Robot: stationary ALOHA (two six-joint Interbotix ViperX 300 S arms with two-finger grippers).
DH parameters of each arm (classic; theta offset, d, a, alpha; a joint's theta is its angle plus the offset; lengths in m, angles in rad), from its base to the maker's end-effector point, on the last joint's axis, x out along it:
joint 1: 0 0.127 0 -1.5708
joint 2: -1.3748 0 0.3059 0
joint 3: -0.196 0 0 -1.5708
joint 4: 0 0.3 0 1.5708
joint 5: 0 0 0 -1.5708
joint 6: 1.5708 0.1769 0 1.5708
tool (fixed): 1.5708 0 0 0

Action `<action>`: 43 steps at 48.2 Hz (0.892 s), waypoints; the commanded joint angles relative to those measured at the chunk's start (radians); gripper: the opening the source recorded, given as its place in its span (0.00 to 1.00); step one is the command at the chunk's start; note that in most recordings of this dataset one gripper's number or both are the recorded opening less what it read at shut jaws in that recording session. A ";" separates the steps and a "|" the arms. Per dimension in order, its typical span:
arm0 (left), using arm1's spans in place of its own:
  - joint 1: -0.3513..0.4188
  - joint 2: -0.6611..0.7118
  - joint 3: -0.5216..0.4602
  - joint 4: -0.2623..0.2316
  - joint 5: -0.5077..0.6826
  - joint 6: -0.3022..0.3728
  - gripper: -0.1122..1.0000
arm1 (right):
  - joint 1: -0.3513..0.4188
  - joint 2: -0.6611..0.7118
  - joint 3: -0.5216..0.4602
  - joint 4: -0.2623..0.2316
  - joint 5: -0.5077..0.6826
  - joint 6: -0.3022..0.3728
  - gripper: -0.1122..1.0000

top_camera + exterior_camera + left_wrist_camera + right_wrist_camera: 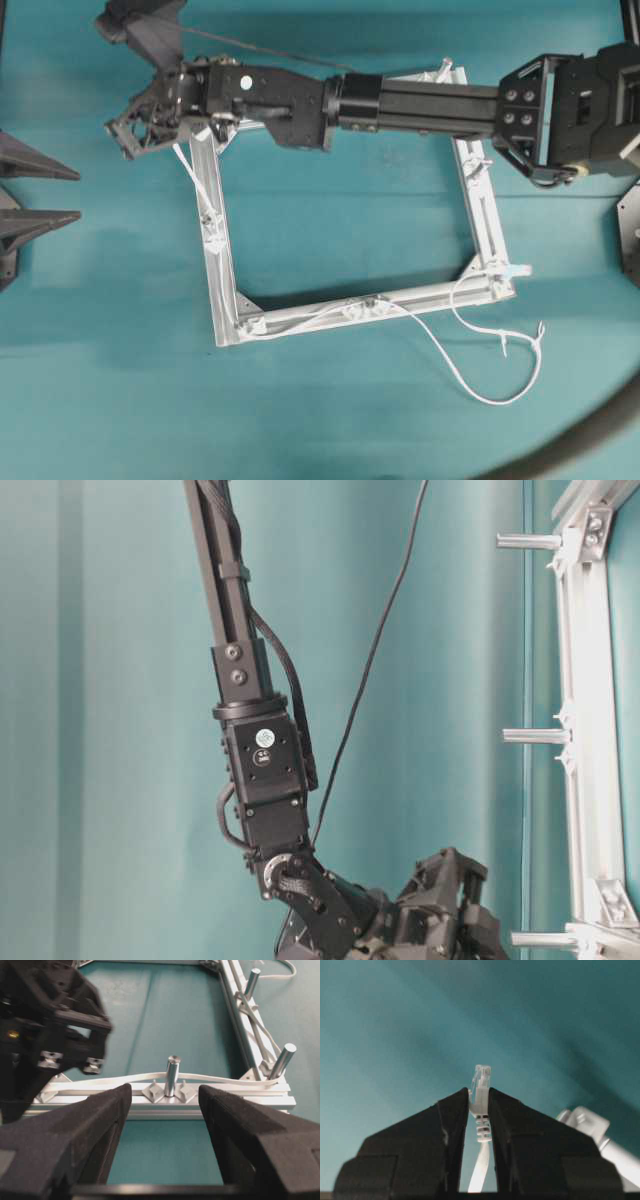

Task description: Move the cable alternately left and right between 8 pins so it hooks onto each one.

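Matte black arms, boxy segments and wedge fingers

The right arm (400,100) is black, screw-studded, with a round white sticker (264,738) on its motor block; a thin dark wire (375,650) runs beside it. The left gripper (165,1135) has broad black foam-textured fingers (90,1130).

The cable (300,322) lies along the frame's (482,215) left and bottom rails. Its loose end loops on the table (330,420) below the frame's lower right corner

Overhead looks straight down; table-level sideways; wrist cameras close, sharing frame (350,310).
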 commanded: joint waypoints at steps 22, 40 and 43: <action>-0.003 0.008 -0.011 0.005 -0.006 -0.003 0.71 | -0.029 -0.026 -0.032 -0.156 0.031 0.241 0.23; -0.003 0.008 -0.011 0.005 -0.006 -0.003 0.71 | -0.032 -0.031 -0.021 -0.170 0.072 0.259 0.23; -0.003 0.008 -0.009 0.005 -0.006 -0.003 0.71 | -0.032 -0.037 -0.009 -0.172 0.072 0.273 0.23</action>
